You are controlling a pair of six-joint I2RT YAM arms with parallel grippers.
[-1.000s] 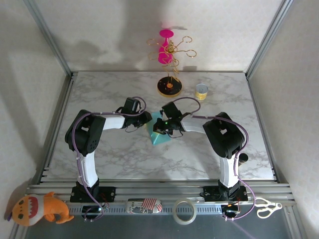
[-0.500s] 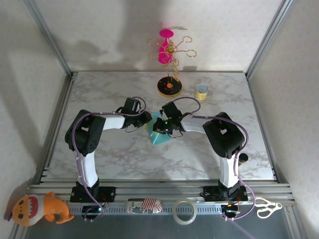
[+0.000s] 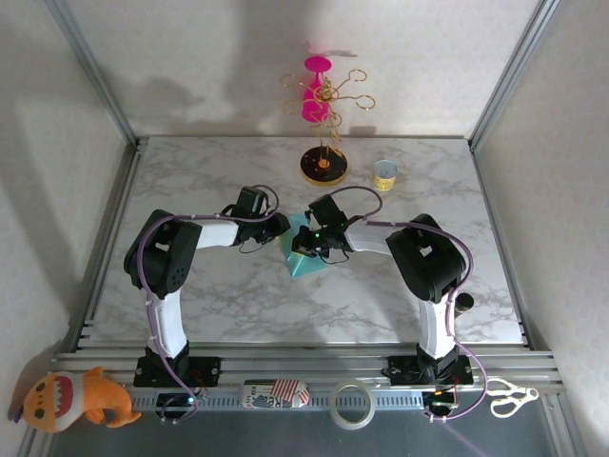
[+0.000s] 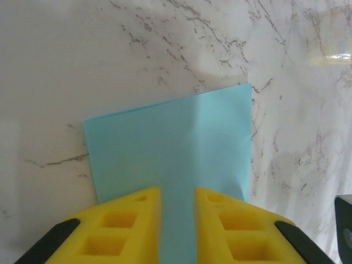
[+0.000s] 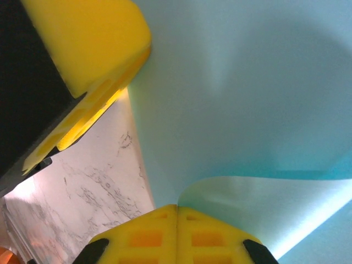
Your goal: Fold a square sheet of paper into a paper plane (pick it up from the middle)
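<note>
The teal-blue square sheet of paper [image 3: 306, 263] lies mid-table on the marble, partly folded, with a soft crease down its middle [image 4: 170, 137]. My left gripper [image 4: 177, 190] rests over the sheet's near edge; its yellow fingers stand a narrow gap apart, and flat paper shows in that gap. In the top view it sits at the sheet's upper left corner [image 3: 283, 228]. My right gripper [image 5: 177, 208] is shut on a curled-up flap of the paper [image 5: 247, 99], lifted off the rest of the sheet. It meets the sheet from the right [image 3: 306, 244]. A left finger [image 5: 82, 44] shows close by.
A stand with a round black-and-yellow base [image 3: 324, 167], gold hooks and a pink piece is at the back. A small yellow can [image 3: 384, 175] stands to its right. Along the front rail lie a plush toy [image 3: 76, 400], tape ring [image 3: 350, 404] and scissors [image 3: 509, 398].
</note>
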